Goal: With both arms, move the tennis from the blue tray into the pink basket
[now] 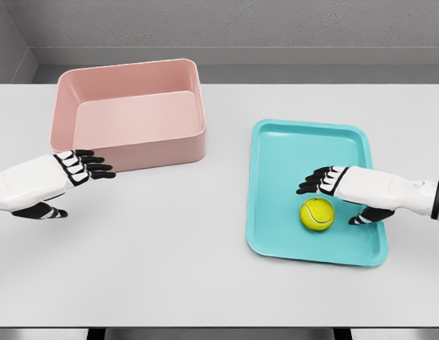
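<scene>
Nearest the camera, the tennis ball (317, 214) was seen lying loose on the floor of the blue tray (276, 212), toward the tray's near edge and right of its middle, where it could be reached from the robot's right side without anything being crossed. No finger was judged to be closed on it: the right hand (340, 191) was held just above and beside it, palm down, its dark fingers (313, 183) stretched out flat toward the left over the tray's floor and the thumb (365, 218) dropped on the ball's right flank, close to it, though whether contact was made could not be told. That spread, relaxed posture was read as the hand being set over the ball for a grasp not yet made. The right forearm was brought in nearly level from the right edge, across the tray's right rim. Well apart to the left, the pink basket (134, 152) was placed on the white table (205, 283), open side up and holding nothing, so that a ball could be dropped in from above. The left hand (64, 180) was held just in front of the basket's near left corner, fingers extended and unclenched, nothing gripped, as if stationed to receive the ball in a handover, which the task's call for both arms would suggest.
</scene>
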`<state>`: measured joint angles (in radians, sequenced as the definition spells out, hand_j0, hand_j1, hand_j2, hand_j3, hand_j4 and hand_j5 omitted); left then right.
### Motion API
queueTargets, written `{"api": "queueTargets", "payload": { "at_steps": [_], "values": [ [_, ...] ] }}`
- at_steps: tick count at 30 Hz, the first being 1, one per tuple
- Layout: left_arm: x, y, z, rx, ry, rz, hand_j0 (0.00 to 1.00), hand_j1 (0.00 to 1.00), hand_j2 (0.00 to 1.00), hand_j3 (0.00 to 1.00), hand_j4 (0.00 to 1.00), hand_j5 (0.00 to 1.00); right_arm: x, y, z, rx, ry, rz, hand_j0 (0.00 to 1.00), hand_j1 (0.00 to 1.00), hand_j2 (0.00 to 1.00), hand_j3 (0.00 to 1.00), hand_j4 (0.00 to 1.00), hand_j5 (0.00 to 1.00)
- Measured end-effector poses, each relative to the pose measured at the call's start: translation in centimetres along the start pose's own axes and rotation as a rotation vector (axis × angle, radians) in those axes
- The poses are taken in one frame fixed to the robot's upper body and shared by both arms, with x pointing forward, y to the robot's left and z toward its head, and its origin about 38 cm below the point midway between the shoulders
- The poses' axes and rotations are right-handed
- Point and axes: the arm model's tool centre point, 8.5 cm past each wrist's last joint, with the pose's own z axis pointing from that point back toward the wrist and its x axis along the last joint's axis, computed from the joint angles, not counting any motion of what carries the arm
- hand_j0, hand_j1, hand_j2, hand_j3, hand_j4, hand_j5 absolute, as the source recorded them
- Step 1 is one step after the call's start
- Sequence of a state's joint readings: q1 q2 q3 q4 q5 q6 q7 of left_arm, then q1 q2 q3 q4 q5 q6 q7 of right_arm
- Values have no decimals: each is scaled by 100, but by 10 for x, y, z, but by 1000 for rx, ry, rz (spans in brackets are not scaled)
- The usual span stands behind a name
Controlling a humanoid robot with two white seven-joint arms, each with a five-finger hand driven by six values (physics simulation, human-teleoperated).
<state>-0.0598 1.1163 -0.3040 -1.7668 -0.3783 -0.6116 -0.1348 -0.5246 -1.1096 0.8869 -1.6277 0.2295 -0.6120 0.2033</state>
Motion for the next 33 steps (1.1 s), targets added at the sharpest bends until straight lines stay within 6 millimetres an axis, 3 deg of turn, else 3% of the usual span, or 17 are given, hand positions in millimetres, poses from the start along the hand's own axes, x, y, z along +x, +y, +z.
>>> {"api": "queueTargets", "payload": {
  "at_steps": [2,5,10,14,17,24,27,29,33],
  "values": [
    [0,2,-2,22,-2,-1,100,100,100,100,100,100,1,0,-1,-2,-3,0,100,100,100,100,100,100],
    [-4,31,-5,147,-4,-45,100,100,100,100,100,100,2,1,-5,2,-12,-4,100,100,100,100,100,100],
    [-7,49,1,260,-4,-22,100,100,100,100,100,100,6,6,-12,16,-32,-13,100,100,100,100,100,100],
    [-12,79,11,337,1,-44,100,100,100,100,100,100,8,11,-15,27,-40,-20,100,100,100,100,100,100],
    [-11,95,6,391,-22,-59,100,100,100,100,100,100,8,12,-16,35,-44,-20,100,100,100,100,100,100],
    [5,74,-33,386,-119,13,100,100,100,100,100,100,9,12,-19,43,-50,-20,98,98,98,98,98,98],
    [12,60,-46,305,-149,23,100,100,100,100,100,100,10,13,-21,42,-54,-21,98,98,98,98,98,98],
    [16,47,-53,251,-164,35,100,100,100,100,100,100,10,14,-24,45,-59,-20,98,98,98,98,98,98],
    [18,45,-59,211,-177,4,100,100,100,100,100,100,11,14,-27,52,-62,-20,98,98,98,98,98,98]
  ]
}}
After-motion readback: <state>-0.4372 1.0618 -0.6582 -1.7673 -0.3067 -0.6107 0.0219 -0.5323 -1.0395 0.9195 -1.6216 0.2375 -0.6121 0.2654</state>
